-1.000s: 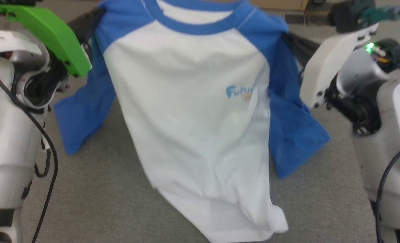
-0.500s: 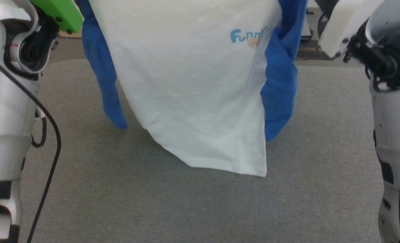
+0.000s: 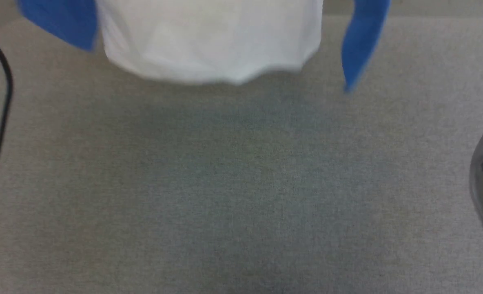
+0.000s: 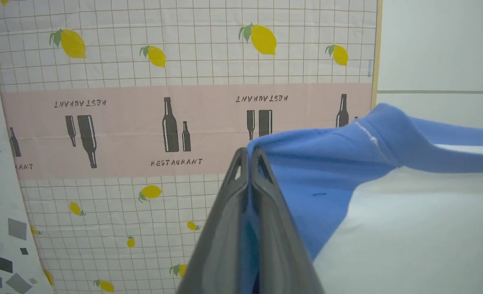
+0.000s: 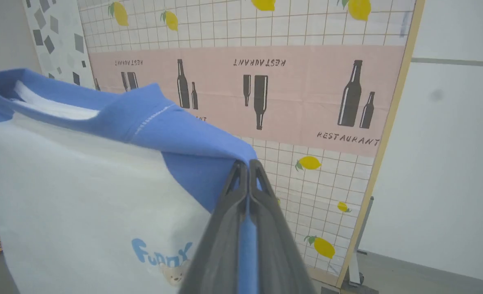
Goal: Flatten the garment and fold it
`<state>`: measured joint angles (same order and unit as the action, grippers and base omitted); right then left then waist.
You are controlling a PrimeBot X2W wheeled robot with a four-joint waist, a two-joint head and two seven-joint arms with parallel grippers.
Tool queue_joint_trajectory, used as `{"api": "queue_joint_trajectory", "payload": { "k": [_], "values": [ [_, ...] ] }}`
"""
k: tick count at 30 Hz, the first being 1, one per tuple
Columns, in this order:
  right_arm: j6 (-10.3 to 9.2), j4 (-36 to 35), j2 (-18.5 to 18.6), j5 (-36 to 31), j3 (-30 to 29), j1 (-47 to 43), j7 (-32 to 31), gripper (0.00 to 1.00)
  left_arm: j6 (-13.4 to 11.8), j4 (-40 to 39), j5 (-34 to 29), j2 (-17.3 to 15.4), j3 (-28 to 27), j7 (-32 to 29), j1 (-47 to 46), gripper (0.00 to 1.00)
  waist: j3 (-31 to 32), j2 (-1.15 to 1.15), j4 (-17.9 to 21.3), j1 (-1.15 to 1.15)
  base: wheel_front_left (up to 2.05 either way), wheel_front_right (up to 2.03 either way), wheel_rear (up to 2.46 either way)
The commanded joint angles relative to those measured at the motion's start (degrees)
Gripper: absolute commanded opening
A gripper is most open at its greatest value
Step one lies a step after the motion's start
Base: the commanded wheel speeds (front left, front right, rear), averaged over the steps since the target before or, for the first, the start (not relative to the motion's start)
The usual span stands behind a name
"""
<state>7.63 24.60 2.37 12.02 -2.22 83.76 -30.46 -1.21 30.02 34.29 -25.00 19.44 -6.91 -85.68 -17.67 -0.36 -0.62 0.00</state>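
Hem: hem [image 3: 209,75] is climbing the head view. A second ago it was dragging crumpled on the grey surface [image 3: 241,183]; now it is hanging level and well clear of it.
Head view: camera is shifting too, since the surface's far edge is sitting higher than before and both arms are leaving the picture, so only part of the rise is the garment's own.
Sleeves: sleeves [image 3: 362,41] are dangling free at either side of the white body, no longer bunching against it.
Garment: garment [image 5: 82,196] is hanging in the air, stretched between the two arms, with the print [image 5: 160,251] facing the robot and the neckband [image 5: 5,81] sagging between the shoulders.
Left gripper: left gripper [image 4: 249,152] is pinching the blue shoulder cloth, jaws pressed tight together.
Right gripper: right gripper [image 5: 247,163] is clamping the opposite blue shoulder in the same way.
Cable: cable [image 3: 1,114] is trailing down the left edge, apart from the cloth.
Task standing: flattening is proceeding, as I judge it; the body is hanging straight and is looking ready to be laid down. Folding is not yet beginning.
Risk: hem may be swinging, and that could crease it on landing.
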Motion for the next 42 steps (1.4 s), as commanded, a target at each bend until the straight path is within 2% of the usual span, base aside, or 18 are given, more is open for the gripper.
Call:
{"api": "queue_joint_trajectory", "payload": {
  "k": [1, 4, 8, 15, 23, 30, 37, 42],
  "values": [
    [-0.14, 1.4, 0.6, -1.9, -1.4, 3.1, 2.9, 0.00, -1.3, 1.1, -0.7, -0.6, -1.2, 2.4, -3.3, 0.00, -8.6, 0.36, 2.3, 0.00, 0.00, 0.00, 0.00],
    [-0.14, 4.9, 0.5, -3.1, -2.7, 8.8, 9.4, 0.00, -2.0, 2.5, -1.0, 0.8, -2.4, 7.0, -7.8, 0.00, -11.3, 0.36, 2.2, 0.00, 0.00, 0.00, 0.00],
    [-0.14, 8.2, 0.5, -3.2, -2.2, 12.6, 15.4, 0.00, -0.5, 5.5, -1.0, 1.9, -2.7, 11.3, -11.1, 0.00, -13.7, 0.36, 2.1, 0.00, 0.00, 0.00, 0.00],
    [-0.14, 12.8, 0.5, -3.7, -2.0, 14.5, 19.7, 0.00, 2.4, 11.1, 0.5, 2.9, -3.3, 16.1, -11.7, 0.00, -18.0, 0.36, 1.3, 0.00, 0.00, 0.00, 0.00],
    [-0.14, 14.5, 0.5, -2.1, -0.4, 8.8, 22.7, 0.00, 6.8, 16.4, 4.1, 5.8, -3.5, 19.8, -6.0, 0.00, -19.1, 0.36, -1.0, 0.00, 0.00, 0.00, 0.00],
    [-0.14, 11.4, 0.6, 2.3, 2.7, -3.4, 25.4, 0.00, 8.6, 14.2, 7.5, 7.6, -1.0, 21.4, 5.6, 0.00, -13.0, 0.36, -2.6, 0.00, 0.00, 0.00, 0.00],
    [-0.14, 5.3, 1.7, 10.8, 5.6, -22.8, 26.2, 0.00, 8.7, 6.1, 12.7, 5.8, 4.5, 20.9, 24.7, 0.00, -1.9, 0.36, -3.4, 0.00, 0.00, 0.00, 0.00],
    [-0.14, -1.2, 3.5, 14.8, 7.2, -39.6, 25.8, 0.00, 8.7, 0.9, 16.5, 4.4, 6.2, 19.1, 40.2, 0.00, 5.8, 0.36, -4.1, 0.00, 0.00, 0.00, 0.00]
  ]
}}
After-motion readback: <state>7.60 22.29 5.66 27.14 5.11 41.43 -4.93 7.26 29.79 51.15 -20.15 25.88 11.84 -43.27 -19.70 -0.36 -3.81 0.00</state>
